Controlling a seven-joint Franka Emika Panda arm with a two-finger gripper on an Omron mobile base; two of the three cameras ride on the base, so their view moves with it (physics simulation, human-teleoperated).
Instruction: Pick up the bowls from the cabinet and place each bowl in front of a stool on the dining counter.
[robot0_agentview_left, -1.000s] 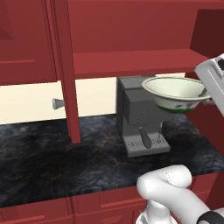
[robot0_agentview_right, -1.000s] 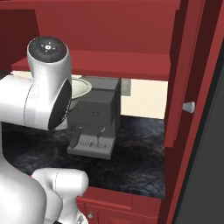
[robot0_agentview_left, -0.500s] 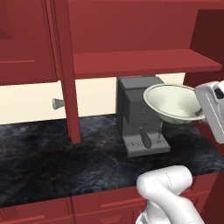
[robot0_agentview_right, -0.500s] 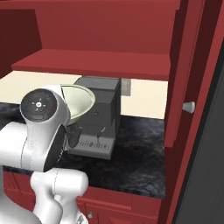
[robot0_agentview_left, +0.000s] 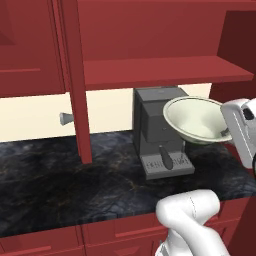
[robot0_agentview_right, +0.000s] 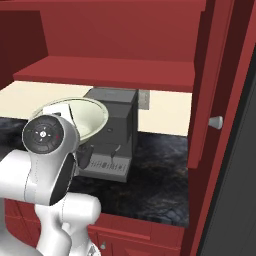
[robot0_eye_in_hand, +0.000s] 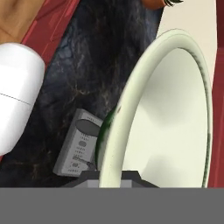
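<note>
End effector (robot0_agentview_left: 226, 134) clamped on rim of cream bowl (robot0_agentview_left: 196, 119), bowl tilted and empty, held in air. Grey coffee machine (robot0_agentview_left: 159, 131) just behind it on black counter (robot0_agentview_left: 60, 180); red cabinet shelf (robot0_agentview_left: 160, 71) above, bare.

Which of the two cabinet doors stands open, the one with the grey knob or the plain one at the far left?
The door with the grey knob stands open, edge-on.

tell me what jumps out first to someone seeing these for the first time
The cream-white bowl stands out: tilted, held in the air in front of the grey coffee machine on the black marbled counter, with the gripper clamped on its rim. Above it, the open dark red cabinet shows a bare red shelf, its door swung out at the left.
</note>
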